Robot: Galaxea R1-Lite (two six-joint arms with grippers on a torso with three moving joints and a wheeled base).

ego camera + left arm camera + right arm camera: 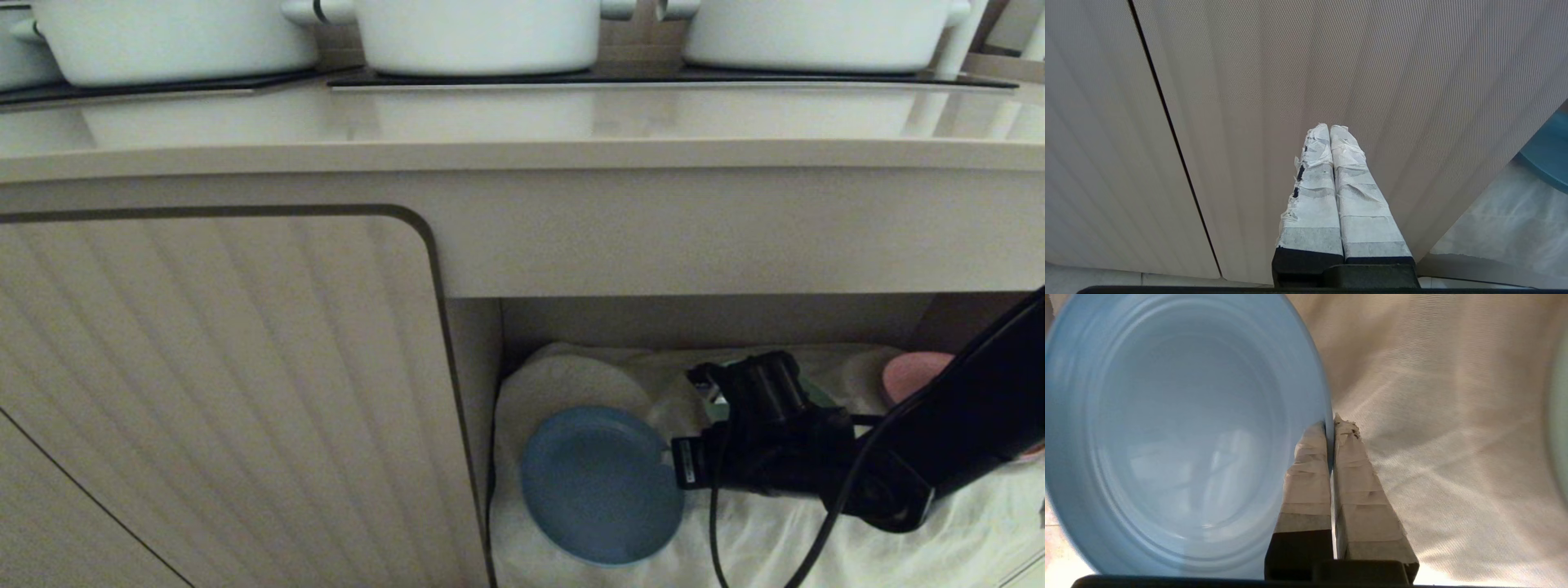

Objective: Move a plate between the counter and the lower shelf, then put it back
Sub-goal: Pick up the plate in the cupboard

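The light-blue plate (600,486) is at the front left of the lower shelf (759,547), over its wrinkly white cloth lining. My right gripper (671,467) reaches in from the right and is shut on the plate's right rim. In the right wrist view the taped fingers (1306,465) pinch the rim of the plate (1180,437), one inside and one outside, and the plate stands tilted. My left gripper (1329,130) is shut on nothing and points at the ribbed cabinet door. A sliver of the plate (1549,155) shows beside it. The counter (522,122) runs above.
A pink plate (910,376) lies at the shelf's back right, and a green plate (1560,416) is partly hidden behind my right arm. White pots (482,37) stand on the black cooktop panels. The ribbed cabinet door (220,392) closes off the shelf's left side.
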